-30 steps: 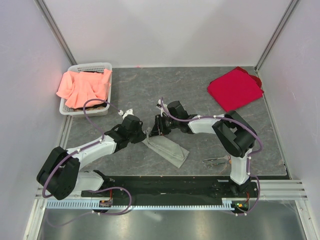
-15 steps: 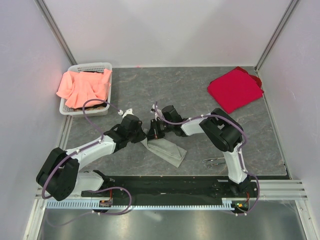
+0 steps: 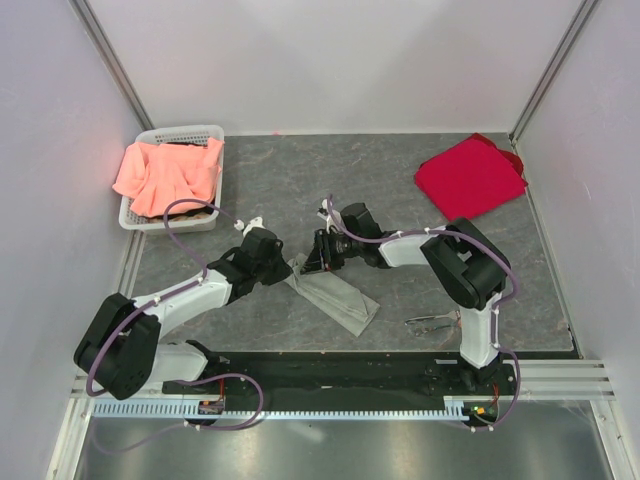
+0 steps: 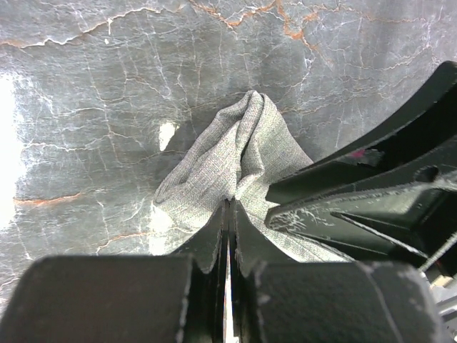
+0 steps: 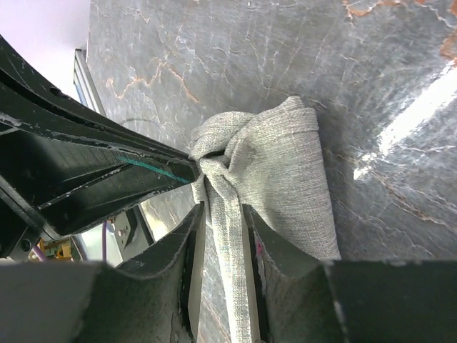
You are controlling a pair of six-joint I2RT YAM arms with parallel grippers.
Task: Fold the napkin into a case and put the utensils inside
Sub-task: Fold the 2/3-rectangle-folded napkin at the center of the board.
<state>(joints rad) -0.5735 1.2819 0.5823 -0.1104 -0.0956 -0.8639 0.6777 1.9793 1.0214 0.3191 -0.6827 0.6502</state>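
1. One napkin [image 3: 335, 297] lies folded mid-counter [image 3: 400, 200].
2. Two pincers: left [image 4: 228, 214] pinches napkin's end, closed; right [image 5: 223, 214] straddles a fold, narrow.
3. One red cloth [image 3: 468, 178], one basket [image 3: 175, 135].
4. Utensils [image 3: 432, 322] near right base.

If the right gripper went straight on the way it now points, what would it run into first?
Probably the left gripper, whose closed tips sit right ahead, pinching the same bunched end of the napkin that lies between the right gripper fingers. Depth is unclear.

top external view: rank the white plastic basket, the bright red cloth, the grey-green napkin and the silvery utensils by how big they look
1. white plastic basket and bright red cloth: too alike to rank.
2. grey-green napkin, partly hidden by both grippers.
3. silvery utensils, thin and smallest.
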